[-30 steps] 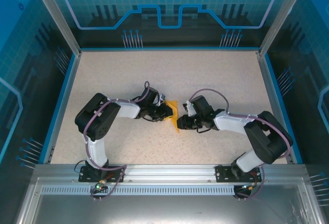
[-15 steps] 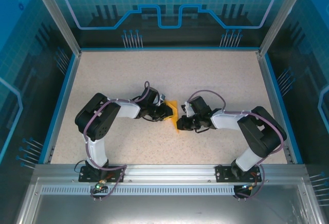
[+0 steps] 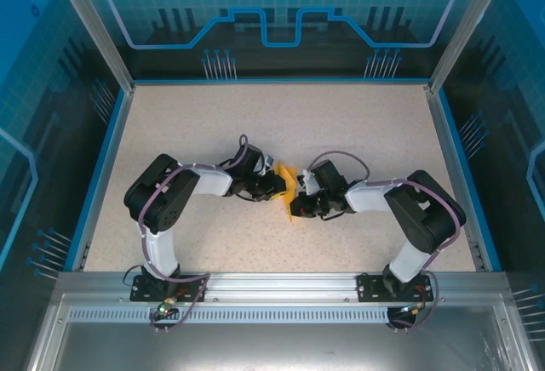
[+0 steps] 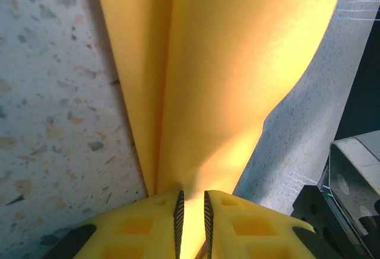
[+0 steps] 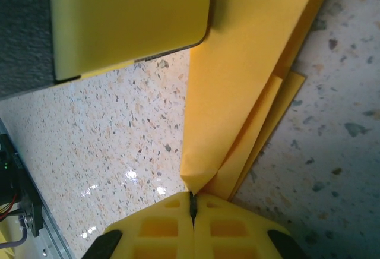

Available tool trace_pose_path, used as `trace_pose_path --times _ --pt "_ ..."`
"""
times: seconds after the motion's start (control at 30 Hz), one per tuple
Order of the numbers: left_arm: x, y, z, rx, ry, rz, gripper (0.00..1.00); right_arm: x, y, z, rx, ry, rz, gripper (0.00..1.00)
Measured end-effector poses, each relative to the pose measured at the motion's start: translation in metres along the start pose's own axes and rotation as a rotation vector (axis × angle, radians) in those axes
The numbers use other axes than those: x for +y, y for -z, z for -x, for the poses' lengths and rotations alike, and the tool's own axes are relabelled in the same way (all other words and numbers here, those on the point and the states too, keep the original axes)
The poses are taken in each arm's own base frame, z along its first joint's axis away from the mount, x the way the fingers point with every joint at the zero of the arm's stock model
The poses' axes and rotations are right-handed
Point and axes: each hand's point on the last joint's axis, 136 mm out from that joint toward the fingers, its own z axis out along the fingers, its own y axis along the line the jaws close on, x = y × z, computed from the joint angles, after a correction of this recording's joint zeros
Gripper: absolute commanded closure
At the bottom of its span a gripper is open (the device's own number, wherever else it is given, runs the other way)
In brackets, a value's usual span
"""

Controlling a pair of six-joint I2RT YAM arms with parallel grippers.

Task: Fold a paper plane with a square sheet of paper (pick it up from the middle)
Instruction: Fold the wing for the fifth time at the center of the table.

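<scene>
From above, the part-folded sheet of paper is seen mid-table, held between the left gripper and right gripper. At the left wrist, the jaws are part open around its doubled layers. At the right wrist, a folded corner is clamped tight. A fold is judged in hand; a firm, aligned crease is called for next
</scene>
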Motion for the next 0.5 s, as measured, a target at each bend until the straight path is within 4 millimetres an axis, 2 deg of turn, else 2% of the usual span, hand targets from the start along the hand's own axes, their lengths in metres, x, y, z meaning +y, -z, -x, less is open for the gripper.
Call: trace_pose_path --times 0.23,0.5 --pt "0.0 0.0 0.0 -0.001 0.0 0.002 0.8 0.003 0.004 0.001 -0.009 0.007 -0.011 0.82" --pt "0.001 0.0 0.0 0.001 0.005 0.012 0.8 0.028 0.037 0.016 -0.126 0.082 -0.005 0.85"
